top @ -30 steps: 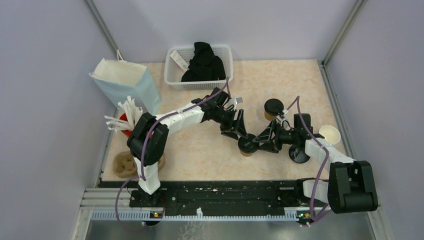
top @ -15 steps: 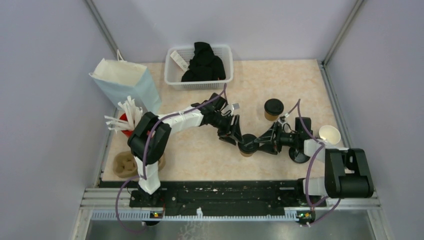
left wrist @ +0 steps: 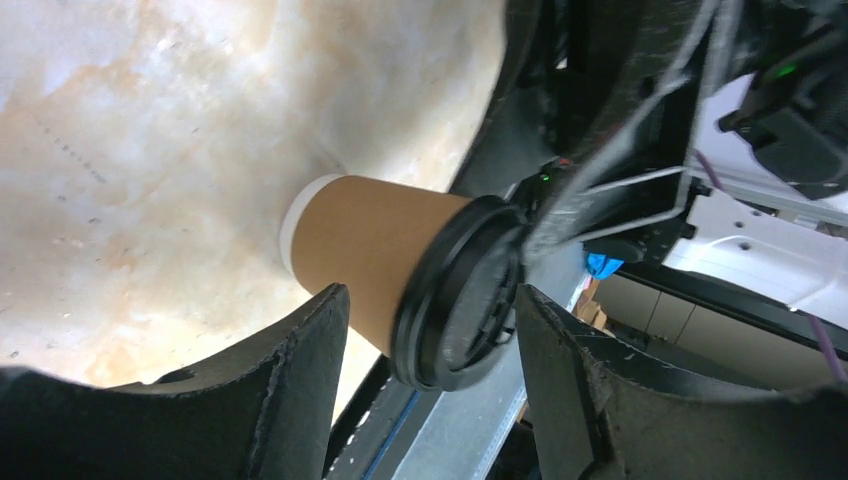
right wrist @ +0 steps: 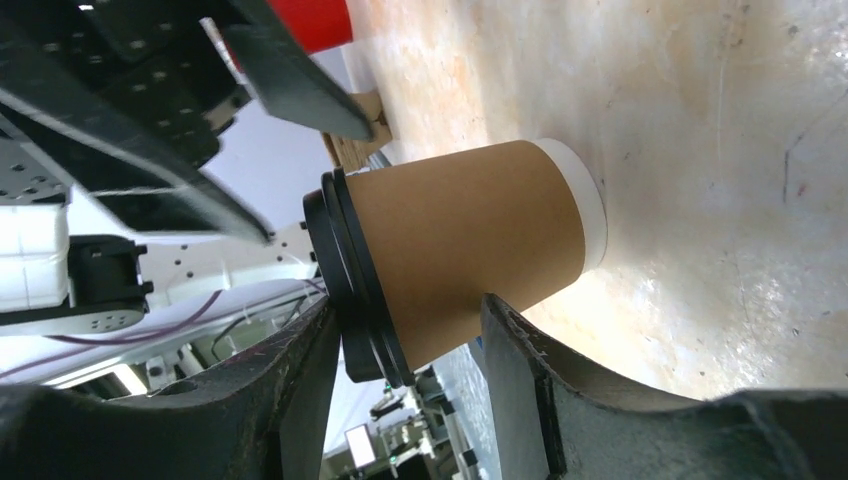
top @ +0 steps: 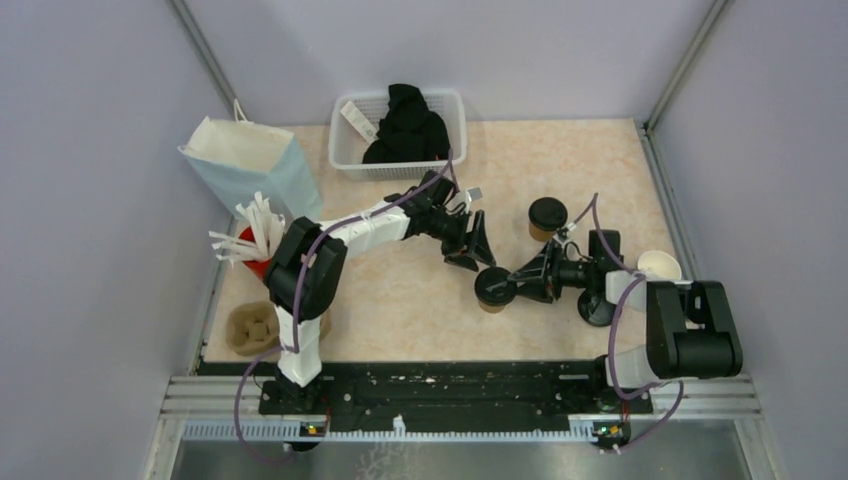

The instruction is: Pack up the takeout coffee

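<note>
The takeout coffee [top: 493, 284] stands upright mid-table, a brown paper cup with a black lid. My right gripper [top: 515, 285] meets it from the right. In the right wrist view one finger lies against the lid rim and the other against the wall of the cup [right wrist: 470, 240], with the right gripper [right wrist: 408, 305] closed on it. My left gripper [top: 478, 258] hangs just behind and left of the cup, open, with its fingertips at the lid. In the left wrist view the cup [left wrist: 390, 250] lies between the left gripper's fingers, its lid rim against the right one.
A second lidded cup [top: 547, 215] and an open cup [top: 660, 268] stand to the right. At the left are a red cup of straws [top: 250, 245], a cardboard carrier [top: 252, 328] and a paper bag [top: 255, 170]. A white basket [top: 345, 150] holds black cloth at the back.
My left gripper has stayed open by the cup's top, narrowed slightly and barely moved. The right gripper stayed at the cup and its jaws narrowed.
</note>
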`<state>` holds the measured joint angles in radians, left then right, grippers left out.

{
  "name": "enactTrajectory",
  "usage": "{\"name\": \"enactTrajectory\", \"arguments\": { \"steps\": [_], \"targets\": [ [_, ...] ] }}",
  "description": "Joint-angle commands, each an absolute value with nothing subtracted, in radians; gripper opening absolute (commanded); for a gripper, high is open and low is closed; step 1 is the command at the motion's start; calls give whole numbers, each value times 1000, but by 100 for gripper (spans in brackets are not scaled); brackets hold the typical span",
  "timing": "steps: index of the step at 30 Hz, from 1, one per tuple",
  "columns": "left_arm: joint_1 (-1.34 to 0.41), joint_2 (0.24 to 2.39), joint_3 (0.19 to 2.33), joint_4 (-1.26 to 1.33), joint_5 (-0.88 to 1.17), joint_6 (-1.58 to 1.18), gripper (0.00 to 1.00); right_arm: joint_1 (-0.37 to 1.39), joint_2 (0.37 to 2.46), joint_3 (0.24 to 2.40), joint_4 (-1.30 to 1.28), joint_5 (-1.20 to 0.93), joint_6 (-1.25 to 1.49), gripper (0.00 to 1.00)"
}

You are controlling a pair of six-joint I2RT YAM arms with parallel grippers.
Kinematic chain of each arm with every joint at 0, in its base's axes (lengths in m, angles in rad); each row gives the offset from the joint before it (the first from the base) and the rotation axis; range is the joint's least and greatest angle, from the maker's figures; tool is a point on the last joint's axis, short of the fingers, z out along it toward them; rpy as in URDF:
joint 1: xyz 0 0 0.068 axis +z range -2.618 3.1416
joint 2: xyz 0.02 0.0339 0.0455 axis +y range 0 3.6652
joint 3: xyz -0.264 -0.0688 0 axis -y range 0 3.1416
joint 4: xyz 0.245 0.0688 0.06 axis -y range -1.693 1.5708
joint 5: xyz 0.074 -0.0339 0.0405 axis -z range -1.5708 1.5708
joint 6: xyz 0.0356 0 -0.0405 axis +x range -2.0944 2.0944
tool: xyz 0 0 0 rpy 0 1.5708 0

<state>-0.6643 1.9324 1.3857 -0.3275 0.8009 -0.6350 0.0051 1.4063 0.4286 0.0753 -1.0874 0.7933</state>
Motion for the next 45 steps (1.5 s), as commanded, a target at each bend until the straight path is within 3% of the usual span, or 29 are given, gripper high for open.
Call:
{"name": "enactTrajectory", "arguments": {
  "steps": [1,8,11,15,22,30,33,39,45],
  "targets": [
    [-664,1979,1333,-285,823,-625,67,3,1467,401,155,-1027,787,50],
    [-665,1970,1306,-322,777,-586,61,3,1384,425,87,-1039,779,52],
    [-665,1940,1335,-348,774,-579,67,3,1355,464,104,-1050,819,61],
    [-664,1904,1346,-347,781,-587,78,3,1396,484,158,-1062,848,63],
    [-665,1923,1285,-289,778,-617,77,31,1434,429,228,-1041,849,62],
    [-664,1931,1258,-310,732,-578,72,26,1440,367,223,-935,848,49],
    [-665,1915,1294,-340,730,-565,77,26,1341,448,69,-921,774,55],
    [-664,1841,1341,-385,745,-565,98,39,1315,497,-16,-1020,714,73],
    [-669,1733,1219,-370,763,-593,98,49,1366,483,29,-1064,684,78]
  ]
}}
